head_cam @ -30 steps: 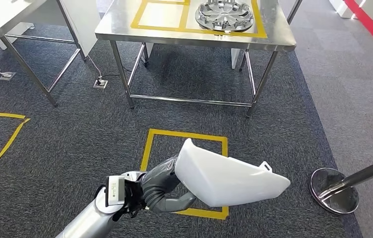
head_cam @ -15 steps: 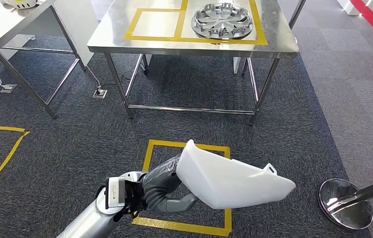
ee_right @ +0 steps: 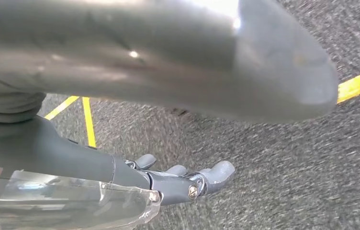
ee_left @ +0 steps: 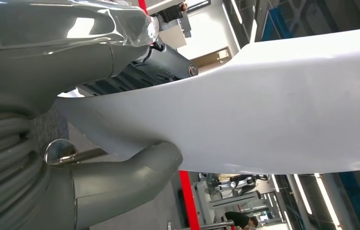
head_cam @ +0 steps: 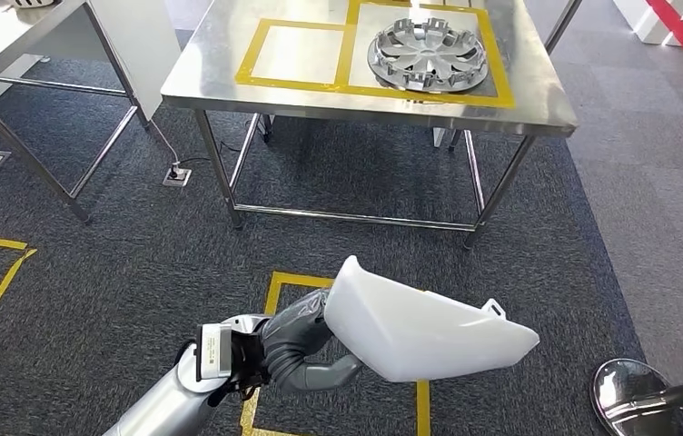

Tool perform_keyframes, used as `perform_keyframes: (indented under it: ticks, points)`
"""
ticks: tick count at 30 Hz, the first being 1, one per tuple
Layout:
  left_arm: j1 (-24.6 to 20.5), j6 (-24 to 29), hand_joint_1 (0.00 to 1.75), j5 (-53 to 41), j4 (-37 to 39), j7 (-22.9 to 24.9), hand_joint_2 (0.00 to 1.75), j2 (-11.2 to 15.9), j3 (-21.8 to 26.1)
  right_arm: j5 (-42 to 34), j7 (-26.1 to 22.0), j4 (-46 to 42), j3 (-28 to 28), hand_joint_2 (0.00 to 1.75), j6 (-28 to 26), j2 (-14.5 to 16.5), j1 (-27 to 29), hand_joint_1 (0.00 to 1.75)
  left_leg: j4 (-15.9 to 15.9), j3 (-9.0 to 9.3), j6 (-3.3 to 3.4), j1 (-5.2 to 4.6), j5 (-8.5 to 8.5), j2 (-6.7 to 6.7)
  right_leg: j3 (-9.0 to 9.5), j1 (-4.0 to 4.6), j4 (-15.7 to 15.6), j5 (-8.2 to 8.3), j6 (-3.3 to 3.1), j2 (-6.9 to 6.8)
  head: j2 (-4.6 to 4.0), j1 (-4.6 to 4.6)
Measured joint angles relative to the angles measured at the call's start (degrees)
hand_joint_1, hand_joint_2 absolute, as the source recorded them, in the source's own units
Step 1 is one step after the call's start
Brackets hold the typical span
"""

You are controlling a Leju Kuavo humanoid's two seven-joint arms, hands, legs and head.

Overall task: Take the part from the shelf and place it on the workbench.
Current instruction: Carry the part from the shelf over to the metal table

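Note:
A large white moulded part (head_cam: 429,331) hangs low in the middle of the head view, over the carpet. My left hand (head_cam: 297,341) grips it at its near end. In the left wrist view the part (ee_left: 274,110) sits between the thick thumb (ee_left: 130,177) and the fingers above it. The steel workbench (head_cam: 220,86) stands ahead, beyond the part. It carries two yellow taped squares: the left one (head_cam: 297,50) is bare, and the right one holds a silver wheel cover (head_cam: 426,54). My right hand (ee_right: 168,179) hangs over the carpet with its fingers stretched out, holding nothing.
A yellow taped square (head_cam: 276,291) marks the carpet right under the part. A chrome post base (head_cam: 638,404) stands at the lower right. Another steel table (head_cam: 11,54) is at the far left. A floor socket with a cable (head_cam: 174,175) lies beside the workbench's left leg.
The whole picture has shifted: the camera has moved toward the workbench, which looks nearer, and the floor square has slid down. The part stays in my left hand as before.

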Motion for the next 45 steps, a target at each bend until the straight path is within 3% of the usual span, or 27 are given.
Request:
perform_keyframes:
  ticks: [1,2,5,6,7,9,11,12,15,16,17,18,20,21,22,25,27,29,31,32,33,36,37,38,40,42,45]
  points:
    - [0.01,0.00,1.75,-0.01,0.07,0.02,1.75,0.00,-0.02,-0.15,-0.01,0.01,0.00,0.00,-0.02,0.01,0.11,0.00,-0.07,1.26,0.04,-0.16,-0.96,0.08,-1.13,0.25,-1.49,-1.15,-0.37,-0.01,0.01,0.00]
    - [0.02,0.00,1.75,-0.02,0.14,0.04,1.75,0.00,-0.04,-0.27,-0.02,0.01,-0.01,0.00,-0.04,0.02,0.19,0.00,-0.10,2.56,0.05,-0.34,-2.01,0.23,-1.76,0.53,-4.10,-0.43,-0.94,-0.08,0.00,0.02]
    - [0.21,0.01,1.75,-0.13,0.50,0.13,1.75,0.08,-0.20,-0.42,-0.03,0.05,-0.02,0.00,-0.13,0.07,0.43,0.00,-0.23,5.73,-0.26,-0.84,-5.32,0.64,-1.46,1.43,-11.80,11.55,-2.60,-1.01,0.00,-0.19]
    - [0.29,0.01,1.75,-0.19,0.57,0.18,1.75,0.07,-0.26,-0.42,-0.03,0.07,-0.02,0.00,-0.16,0.11,0.48,0.00,-0.52,6.70,-0.56,-0.89,-6.16,0.71,-0.90,1.67,-12.71,14.21,-2.73,-1.13,0.01,-0.31]
    - [0.26,0.02,1.75,-0.23,0.53,0.22,1.75,-0.04,-0.33,-0.44,-0.04,0.09,-0.02,0.00,-0.20,0.16,0.44,0.00,-0.43,7.54,-0.91,-0.94,-6.40,0.73,-0.27,1.78,-12.99,14.52,-2.64,-0.96,0.00,-0.37]
    - [-0.25,0.03,1.75,-0.21,0.20,0.27,1.75,-0.45,-0.42,-0.48,-0.08,0.09,-0.02,0.00,-0.28,0.04,0.10,0.00,2.88,6.61,-1.54,-0.93,-4.57,0.79,1.33,1.50,-13.27,13.23,-2.88,-0.28,0.00,-0.39]
    - [-0.70,0.02,1.75,-0.17,0.04,0.29,1.75,-0.67,-0.46,-0.53,-0.09,0.08,-0.02,0.00,-0.42,-0.14,-0.19,0.00,10.73,1.37,-2.16,-0.83,-1.93,0.52,3.14,1.02,-13.79,12.04,-3.30,0.23,0.01,-0.54]
    - [-0.71,0.02,1.75,-0.17,0.09,0.34,1.75,-0.62,-0.49,-0.54,-0.09,0.07,-0.02,0.00,-0.48,-0.16,-0.18,0.00,14.27,-1.81,-2.48,-0.67,-2.13,0.37,4.01,0.93,-14.04,11.35,-3.45,0.47,0.01,-0.60]
    - [-0.55,0.00,1.75,-0.17,0.19,0.56,1.75,-0.39,-0.57,-0.57,-0.08,0.09,-0.02,0.00,-0.57,0.09,-0.01,0.00,17.12,-8.64,-3.11,-0.32,-9.38,0.28,6.82,0.68,-14.41,9.07,-3.57,1.67,0.01,-0.70]
    - [-0.54,-0.01,1.75,-0.16,0.19,0.61,1.75,-0.33,-0.59,-0.62,-0.08,0.09,-0.02,0.00,-0.60,0.18,0.01,0.00,15.72,-9.80,-3.13,-0.30,-11.12,0.22,7.89,0.64,-14.44,8.20,-3.53,2.19,0.01,-0.72]
    - [-0.48,-0.01,1.75,-0.11,0.15,0.69,1.75,-0.23,-0.60,-0.69,-0.09,0.09,-0.02,0.00,-0.62,0.25,0.02,0.00,13.34,-10.46,-3.01,-0.32,-10.88,0.02,9.02,0.63,-14.45,7.30,-3.47,2.70,0.01,-0.70]
    - [-0.37,-0.02,1.75,-0.02,0.04,0.79,1.75,-0.08,-0.61,-0.79,-0.09,0.09,-0.03,0.00,-0.65,0.32,0.04,0.00,10.13,-10.71,-2.74,-0.38,-7.94,-0.50,9.86,0.60,-14.52,6.41,-3.43,3.16,0.01,-0.70]
    - [0.02,-0.06,1.75,0.24,-0.31,1.14,1.75,0.38,-0.62,-0.94,-0.07,0.17,-0.04,0.00,-0.67,0.64,0.00,0.00,3.89,-10.69,-1.93,-0.70,1.85,-2.29,11.49,0.62,-14.59,4.78,-3.08,4.05,0.00,-0.62]
    - [0.18,-0.09,1.75,0.35,-0.61,1.36,1.75,0.59,-0.63,-0.98,-0.03,0.21,-0.05,0.00,-0.62,0.75,0.00,0.00,2.06,-10.29,-1.55,-0.88,5.41,-3.01,12.06,0.59,-14.87,4.16,-2.81,4.48,0.00,-0.68]
    - [0.23,-0.11,1.75,0.49,-0.97,1.52,1.75,0.72,-0.64,-0.96,0.05,0.26,-0.05,0.00,-0.52,0.87,0.01,0.00,1.11,-9.73,-1.19,-1.02,7.00,-3.34,12.80,0.62,-14.88,4.04,-2.45,4.84,0.00,-0.70]
    - [-0.08,-0.28,1.75,0.71,-1.92,1.70,1.75,0.66,-0.68,-0.82,0.52,0.31,-0.03,0.00,-0.18,0.88,-0.07,0.00,-0.15,-6.86,-0.33,-0.79,6.11,-2.68,11.22,0.76,-10.58,6.62,-1.52,4.01,0.01,-0.75]
    - [-0.12,-0.46,1.75,0.72,-2.02,1.73,1.75,0.66,-0.70,-0.81,0.63,0.33,-0.02,0.00,-0.16,0.83,-0.36,0.00,-0.65,-5.09,0.02,-0.53,4.89,-2.11,6.39,0.82,-3.86,7.66,-1.06,1.69,0.01,-0.60]
    - [-0.08,-0.55,1.75,0.74,-1.99,1.77,1.75,0.75,-0.74,-0.82,0.64,0.33,-0.02,0.00,-0.17,0.84,-0.35,0.00,-0.72,-3.35,0.19,-0.38,3.19,-1.70,1.70,0.71,0.44,4.14,-0.54,0.37,0.01,-0.54]
    - [-0.06,-0.57,1.75,0.75,-1.92,1.78,1.75,0.91,-0.78,-0.81,0.67,0.33,-0.02,0.00,-0.17,0.91,-0.12,0.00,-0.73,-1.25,0.11,-0.28,1.40,-1.52,-0.52,0.55,-0.41,-0.24,-0.07,0.16,0.01,-0.54]
    - [-0.06,-0.60,1.75,0.75,-1.85,1.78,1.75,0.99,-0.80,-0.81,0.67,0.33,-0.02,0.00,-0.17,0.91,-0.03,0.00,-0.73,-0.06,0.00,-0.22,0.45,-1.44,-0.71,0.44,-2.72,-0.53,0.07,0.11,0.01,-0.54]
    - [-0.07,-0.62,1.75,0.76,-1.77,1.78,1.75,1.05,-0.83,-0.79,0.67,0.33,-0.02,0.00,-0.17,0.91,0.06,0.00,-0.74,1.01,-0.18,-0.18,-0.54,-1.36,-0.45,0.33,-6.02,1.43,0.16,-0.01,0.01,-0.54]
    - [-0.19,-0.70,1.75,0.88,-1.47,1.88,1.75,1.11,-0.95,-0.66,0.73,0.37,-0.02,0.00,-0.17,1.03,0.13,0.00,-0.85,3.65,-1.08,-0.43,-3.32,-1.29,0.97,0.31,-13.56,12.12,-0.32,-0.84,0.01,-0.47]
    - [-0.34,-0.70,1.75,0.99,-1.44,1.97,1.75,1.08,-0.99,-0.58,0.76,0.39,-0.02,0.00,-0.17,1.08,0.06,0.00,-0.91,4.36,-1.44,-0.52,-3.79,-1.27,1.35,0.42,-14.04,13.45,-0.79,-0.93,0.01,-0.46]
    - [-0.60,-0.67,1.75,1.13,-1.49,2.06,1.75,1.00,-1.03,-0.51,0.78,0.39,-0.02,0.00,-0.17,1.09,-0.08,0.00,-0.69,4.52,-1.75,-0.51,-3.79,-1.24,1.84,0.49,-14.03,12.93,-1.40,-0.79,0.01,-0.52]
    - [-1.09,-0.58,1.75,1.38,-1.67,2.23,1.75,0.89,-1.10,-0.45,0.77,0.39,-0.02,0.00,-0.17,1.05,-0.22,0.00,2.90,2.80,-2.31,-0.44,-2.09,-0.91,2.99,0.36,-14.35,12.09,-2.25,-0.54,0.01,-0.59]
    - [-1.21,-0.51,1.75,1.52,-1.74,2.37,1.75,0.98,-1.22,-0.45,0.76,0.38,-0.02,0.00,-0.17,0.96,-0.25,0.00,9.97,-2.24,-2.82,-0.33,-0.86,-0.52,4.42,0.24,-14.72,11.03,-2.88,-0.47,0.01,-0.64]
    - [-1.11,-0.44,1.75,1.62,-1.73,2.52,1.75,1.18,-1.39,-0.45,0.76,0.39,-0.02,0.00,-0.17,0.93,-0.11,0.00,16.21,-9.44,-3.21,-0.25,-5.91,-0.37,6.82,0.25,-14.84,8.85,-3.18,-0.31,0.01,-0.69]
